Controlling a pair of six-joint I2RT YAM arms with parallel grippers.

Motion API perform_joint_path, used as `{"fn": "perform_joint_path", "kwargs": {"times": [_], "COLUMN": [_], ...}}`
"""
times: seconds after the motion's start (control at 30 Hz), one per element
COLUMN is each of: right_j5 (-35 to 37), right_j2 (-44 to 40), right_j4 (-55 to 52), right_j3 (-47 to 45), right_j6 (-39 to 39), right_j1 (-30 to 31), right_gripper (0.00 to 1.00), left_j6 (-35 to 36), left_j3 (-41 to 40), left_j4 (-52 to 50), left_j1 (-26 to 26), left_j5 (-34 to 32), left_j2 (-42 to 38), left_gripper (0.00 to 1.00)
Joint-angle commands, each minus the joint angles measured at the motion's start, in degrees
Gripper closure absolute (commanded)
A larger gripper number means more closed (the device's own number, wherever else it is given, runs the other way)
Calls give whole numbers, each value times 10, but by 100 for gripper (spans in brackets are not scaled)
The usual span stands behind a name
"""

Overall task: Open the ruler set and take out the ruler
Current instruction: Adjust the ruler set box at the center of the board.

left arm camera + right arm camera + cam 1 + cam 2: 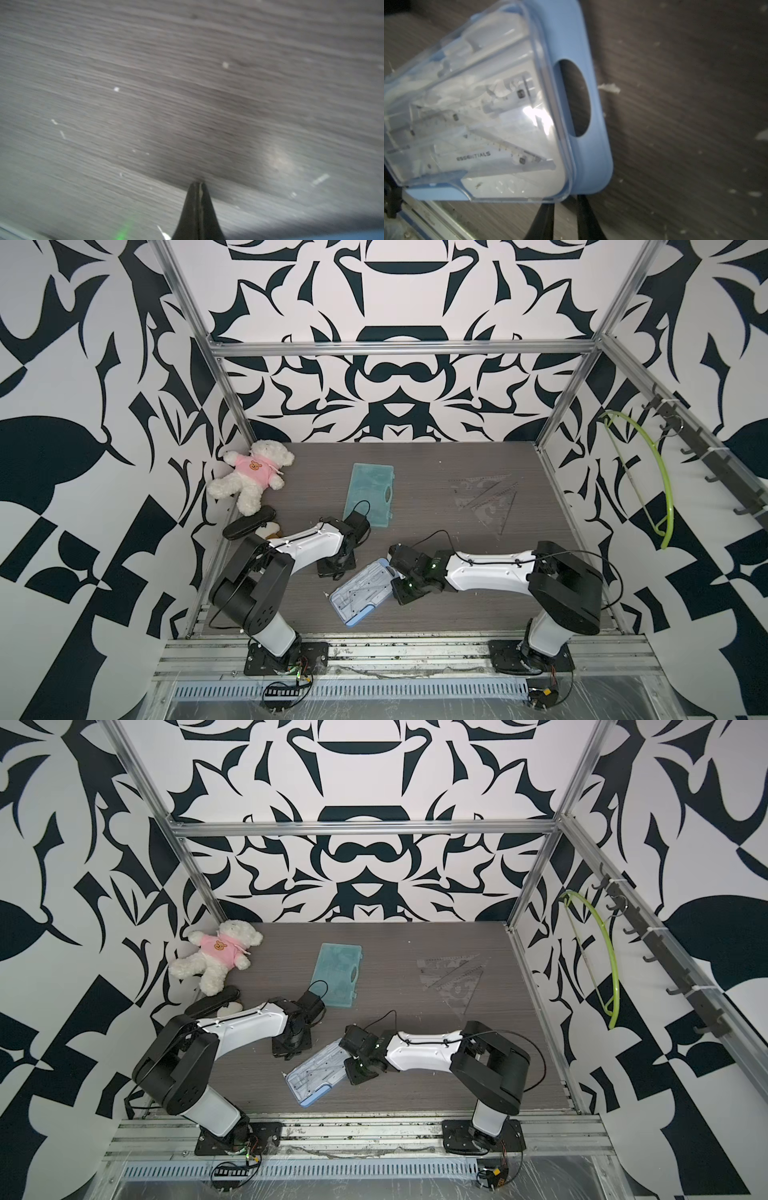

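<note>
The ruler set (359, 591) (316, 1073) is a light blue case with a clear lid, lying slantwise on the front middle of the table. Through the lid in the right wrist view I see clear rulers (512, 149) inside the ruler set (591, 145), and the lid looks closed. My right gripper (397, 572) (564, 199) grips the case's handle-end corner, which hides its fingertips. My left gripper (336, 568) (197, 184) points down at bare table just left of the case, shut and holding nothing.
A teal case (370, 495) lies behind the left arm. Clear set squares (490, 502) rest at the back right. A teddy bear (253, 472) and a black pouch (248, 522) sit at the left wall. A green hanger (652, 481) hangs on the right.
</note>
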Motion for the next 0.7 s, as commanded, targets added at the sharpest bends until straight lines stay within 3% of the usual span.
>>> {"fn": "perform_joint_path", "kwargs": {"times": [0.0,0.27,0.67], "right_j5": [-8,-34,-73], "right_j2": [20,68,79], "right_j4": [2,-1,26], "right_j3": [23,82,87], "right_j6": [-22,-44,-41], "right_j1": [-25,-58,-133], "right_gripper": [78,78,78], "left_j6": [-14,-22,-3], "left_j3": [-19,-7,73], "left_j4": [23,30,34], "left_j1": [-35,-65,-72], "left_j5": [68,80,91], "left_j2": [36,50,94], "left_gripper": [95,95,95]}}
